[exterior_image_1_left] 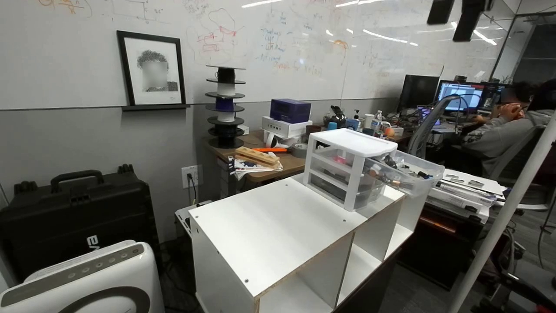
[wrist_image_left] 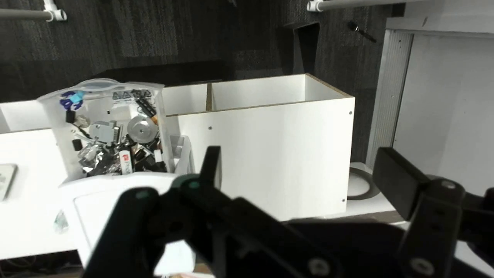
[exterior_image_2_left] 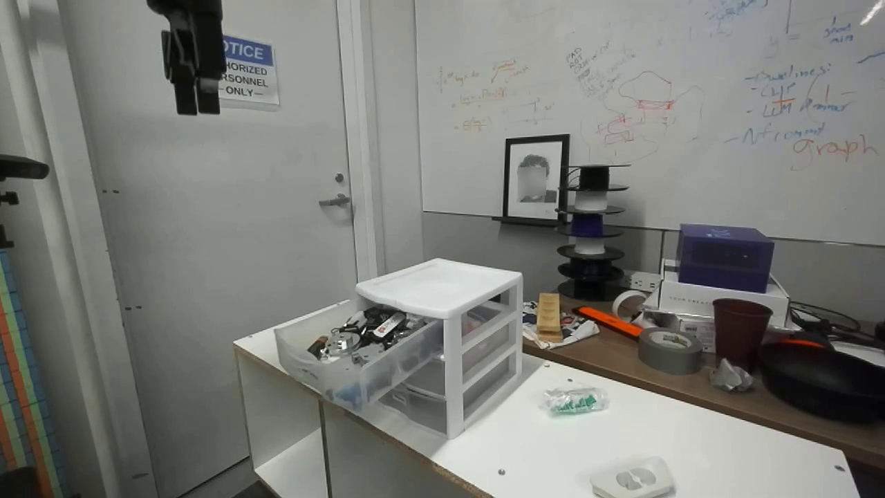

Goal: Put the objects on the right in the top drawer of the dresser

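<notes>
Hand point(wrist_image_left: 300, 166) spread, nothing in it. Clear pkt point(exterior_image_2_left: 575, 400) on table point(exterior_image_2_left: 553, 444) near dresser point(exterior_image_2_left: 442, 285): prob. light, soft, slippery; I'd pinch mid. White pc point(exterior_image_2_left: 634, 477) farther off, likely stiff; I'd grip sides.

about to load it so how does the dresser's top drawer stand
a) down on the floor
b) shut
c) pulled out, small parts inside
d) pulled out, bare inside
c, because both exterior views show the top drawer jutting from the dresser with small parts inside.
</notes>
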You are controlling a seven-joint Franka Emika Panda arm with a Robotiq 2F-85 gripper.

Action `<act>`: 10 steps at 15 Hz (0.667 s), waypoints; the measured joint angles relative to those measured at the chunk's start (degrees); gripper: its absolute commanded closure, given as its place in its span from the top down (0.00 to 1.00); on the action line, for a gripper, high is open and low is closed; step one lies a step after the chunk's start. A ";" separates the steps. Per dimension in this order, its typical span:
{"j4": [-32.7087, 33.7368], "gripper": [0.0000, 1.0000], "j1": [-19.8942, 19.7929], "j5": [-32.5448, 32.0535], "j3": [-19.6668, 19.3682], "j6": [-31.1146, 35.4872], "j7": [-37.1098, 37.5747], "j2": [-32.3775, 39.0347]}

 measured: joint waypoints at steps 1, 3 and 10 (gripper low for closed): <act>2.42 1.00 -0.32 -0.24 -1.46 -2.64 -2.13 -0.50; 7.61 1.00 -1.41 -0.67 -4.65 -7.09 -6.57 -0.83; 20.44 1.00 -7.21 -1.26 -17.14 -8.94 -21.24 4.43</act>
